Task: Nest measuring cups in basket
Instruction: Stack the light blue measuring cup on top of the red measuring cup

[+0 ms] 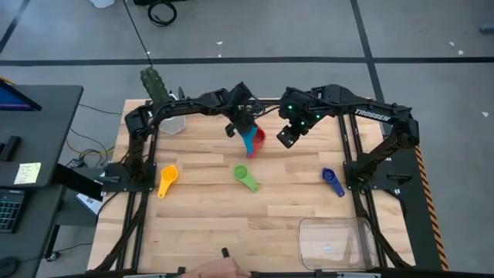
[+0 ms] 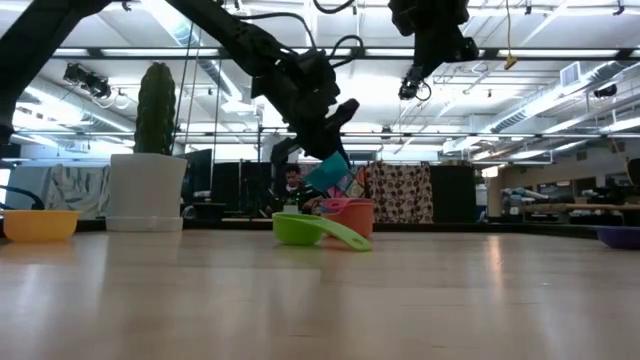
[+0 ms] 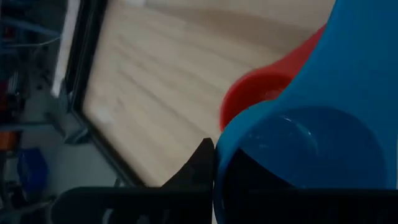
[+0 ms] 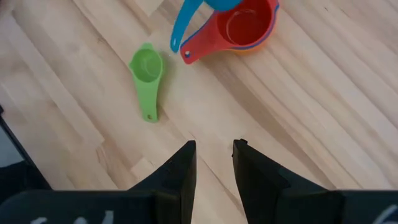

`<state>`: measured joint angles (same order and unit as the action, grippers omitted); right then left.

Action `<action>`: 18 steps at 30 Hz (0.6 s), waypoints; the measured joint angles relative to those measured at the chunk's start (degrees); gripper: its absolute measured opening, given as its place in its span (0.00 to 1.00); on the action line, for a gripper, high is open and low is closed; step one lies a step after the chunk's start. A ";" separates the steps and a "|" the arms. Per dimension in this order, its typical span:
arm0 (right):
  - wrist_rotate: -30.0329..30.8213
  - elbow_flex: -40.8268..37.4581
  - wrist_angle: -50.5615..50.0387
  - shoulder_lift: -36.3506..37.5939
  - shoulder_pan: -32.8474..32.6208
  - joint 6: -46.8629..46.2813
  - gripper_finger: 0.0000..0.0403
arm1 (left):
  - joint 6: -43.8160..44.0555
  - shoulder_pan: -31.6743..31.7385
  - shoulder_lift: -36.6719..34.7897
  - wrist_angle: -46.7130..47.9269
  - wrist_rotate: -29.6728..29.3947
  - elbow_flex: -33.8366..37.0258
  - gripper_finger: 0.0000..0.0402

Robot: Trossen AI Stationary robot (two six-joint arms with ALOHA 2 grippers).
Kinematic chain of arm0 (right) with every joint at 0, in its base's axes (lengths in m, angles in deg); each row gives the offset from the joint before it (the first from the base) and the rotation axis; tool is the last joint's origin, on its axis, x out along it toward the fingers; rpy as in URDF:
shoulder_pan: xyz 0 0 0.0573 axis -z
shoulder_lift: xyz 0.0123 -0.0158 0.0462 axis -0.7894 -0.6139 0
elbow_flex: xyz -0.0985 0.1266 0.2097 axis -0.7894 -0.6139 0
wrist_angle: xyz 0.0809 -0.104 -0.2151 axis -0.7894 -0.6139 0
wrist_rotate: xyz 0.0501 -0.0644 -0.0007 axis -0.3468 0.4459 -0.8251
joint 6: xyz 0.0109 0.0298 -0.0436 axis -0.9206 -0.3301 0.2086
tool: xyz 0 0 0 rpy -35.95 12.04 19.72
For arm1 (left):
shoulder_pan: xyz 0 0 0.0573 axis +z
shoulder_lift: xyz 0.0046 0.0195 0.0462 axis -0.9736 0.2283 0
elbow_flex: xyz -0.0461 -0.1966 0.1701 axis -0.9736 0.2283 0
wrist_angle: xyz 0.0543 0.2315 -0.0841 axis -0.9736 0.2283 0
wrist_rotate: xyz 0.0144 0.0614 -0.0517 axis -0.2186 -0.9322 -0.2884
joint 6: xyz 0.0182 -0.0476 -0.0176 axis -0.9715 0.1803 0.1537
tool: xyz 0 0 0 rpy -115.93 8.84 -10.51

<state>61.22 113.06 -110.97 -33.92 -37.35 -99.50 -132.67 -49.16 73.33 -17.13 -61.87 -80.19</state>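
While your left gripper [image 1: 245, 133] clamps the light blue cup [image 1: 251, 144], tilted above the red cup [image 1: 260, 137] mid-table, your right gripper [image 1: 287, 137] hangs beside them, fingers slightly parted, holding nothing. Your basket [image 1: 337, 240] sits well apart at the near right corner.

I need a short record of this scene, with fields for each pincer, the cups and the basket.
left pincer: shut on light blue cup, held above red cup
right pincer: raised over the table, holds nothing
red cup: sits nested in an orange cup
loose cups: yellow cup, green cup, dark blue cup
basket: near table edge, no cups inside
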 joint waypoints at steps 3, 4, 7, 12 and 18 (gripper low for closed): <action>0.13 0.00 -0.39 0.00 0.31 0.48 0.27 | 0.38 0.31 0.00 -0.37 0.04 -0.01 0.03; 0.11 0.00 -0.51 0.00 0.42 0.92 0.27 | 0.18 0.28 0.00 -0.39 0.14 0.00 0.03; 0.11 0.00 -0.57 0.00 0.70 1.53 0.27 | -1.17 -0.20 0.31 -0.50 0.55 -0.02 0.03; 0.11 0.00 -1.11 0.00 1.13 1.67 0.27 | -1.36 -0.68 1.68 -0.93 1.64 0.07 0.03; 0.07 0.00 -1.72 0.00 1.17 2.68 0.27 | -1.56 -0.85 2.99 -3.19 1.81 0.07 0.03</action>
<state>61.29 113.06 -112.68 -33.92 -36.18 -96.82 -134.23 -50.02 76.32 -20.31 -60.06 -80.12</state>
